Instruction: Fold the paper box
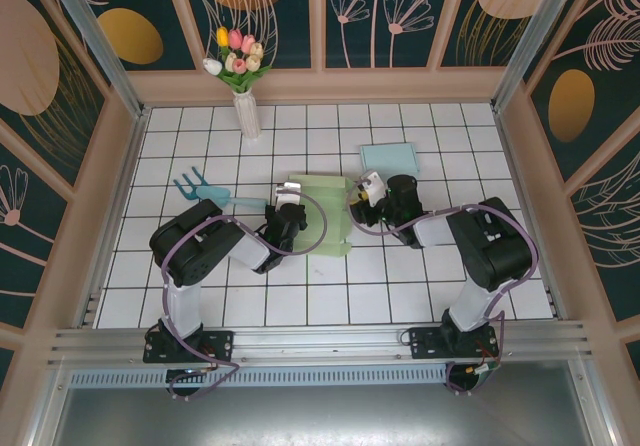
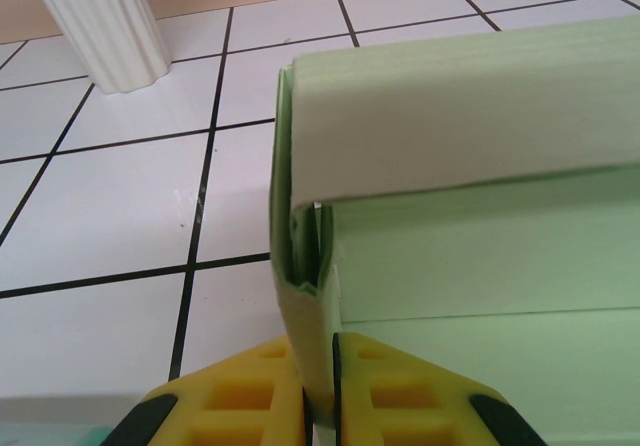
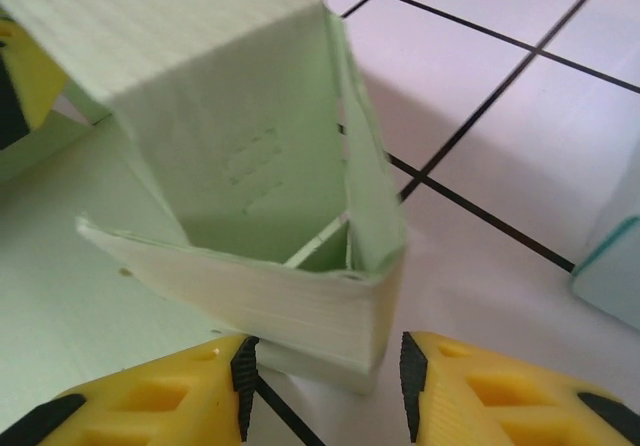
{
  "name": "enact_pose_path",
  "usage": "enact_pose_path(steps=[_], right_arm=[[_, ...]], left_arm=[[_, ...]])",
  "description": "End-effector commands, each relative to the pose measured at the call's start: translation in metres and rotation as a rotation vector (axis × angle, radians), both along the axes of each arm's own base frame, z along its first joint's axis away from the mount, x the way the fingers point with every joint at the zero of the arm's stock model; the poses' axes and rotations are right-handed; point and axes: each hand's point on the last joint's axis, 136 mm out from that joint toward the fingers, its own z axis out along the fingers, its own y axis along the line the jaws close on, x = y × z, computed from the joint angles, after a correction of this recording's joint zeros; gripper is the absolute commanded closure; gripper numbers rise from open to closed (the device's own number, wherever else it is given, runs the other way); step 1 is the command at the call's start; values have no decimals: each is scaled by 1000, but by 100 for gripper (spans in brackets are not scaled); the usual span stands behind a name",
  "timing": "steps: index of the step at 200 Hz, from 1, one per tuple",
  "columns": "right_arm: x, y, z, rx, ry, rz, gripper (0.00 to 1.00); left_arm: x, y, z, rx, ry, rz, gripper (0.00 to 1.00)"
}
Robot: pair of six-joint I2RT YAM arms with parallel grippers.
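The left gripper [image 2: 320,391] is pinched shut on 1 upright wall of the paper box [image 2: 460,256], which rises just ahead of it. The right gripper [image 3: 322,376] stands partly open, its 2 jaws flanking the box's folded corner directly in front. The left should anchor while the right squeezes squarely across that corner, creasing without crushing the doubled wall.
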Motion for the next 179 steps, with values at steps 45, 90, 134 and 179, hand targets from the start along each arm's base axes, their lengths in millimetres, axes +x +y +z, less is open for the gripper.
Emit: enact_pose_path(steps=[45, 90, 134, 179], right_arm=[[-15, 33, 15, 20, -79, 149, 59], [-13, 39, 14, 12, -72, 116, 60], [-1, 48, 19, 8, -97, 22, 60], [12, 39, 27, 55, -131, -86, 62]], left_arm=[[-6, -3, -22, 69, 63, -38, 86], [-6, -3, -22, 67, 63, -38, 86], [-6, -3, -22, 69, 63, -39, 86], [-6, -3, -23, 71, 66, -42, 86]])
